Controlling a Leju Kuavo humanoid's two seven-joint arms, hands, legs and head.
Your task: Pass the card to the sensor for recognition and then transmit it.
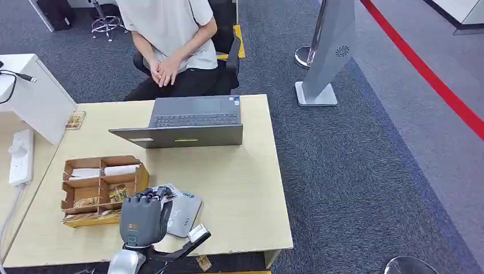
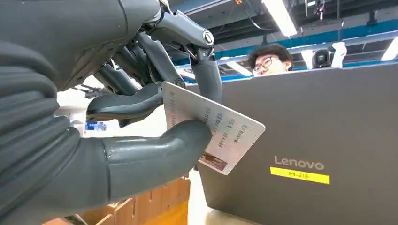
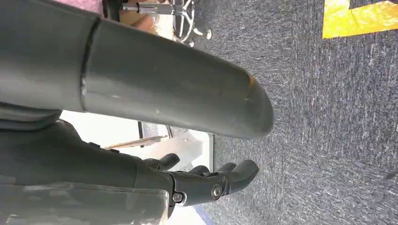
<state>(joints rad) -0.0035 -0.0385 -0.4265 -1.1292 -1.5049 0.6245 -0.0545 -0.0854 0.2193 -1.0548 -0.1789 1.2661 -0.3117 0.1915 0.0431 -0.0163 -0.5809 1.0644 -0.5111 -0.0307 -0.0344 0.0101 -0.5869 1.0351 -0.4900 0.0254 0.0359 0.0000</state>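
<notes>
My left hand (image 1: 142, 218) hovers near the table's front edge and pinches a white printed card (image 2: 220, 131) between its thumb and fingers. In the head view the card (image 1: 178, 193) sticks out past the fingers, over the far end of a flat grey sensor pad (image 1: 187, 217) lying on the table. Whether the card touches the pad is hard to tell. My right hand (image 3: 206, 180) hangs low over the blue-grey carpet, with its fingers loosely apart and nothing in them.
A grey laptop (image 1: 188, 123) stands open mid-table with its lid toward me, and a person sits behind it. A cardboard divider box (image 1: 103, 188) holds several cards to the left of my hand. A white power strip (image 1: 20, 157) lies at the far left. A grey kiosk stand (image 1: 328, 51) is on the floor to the right.
</notes>
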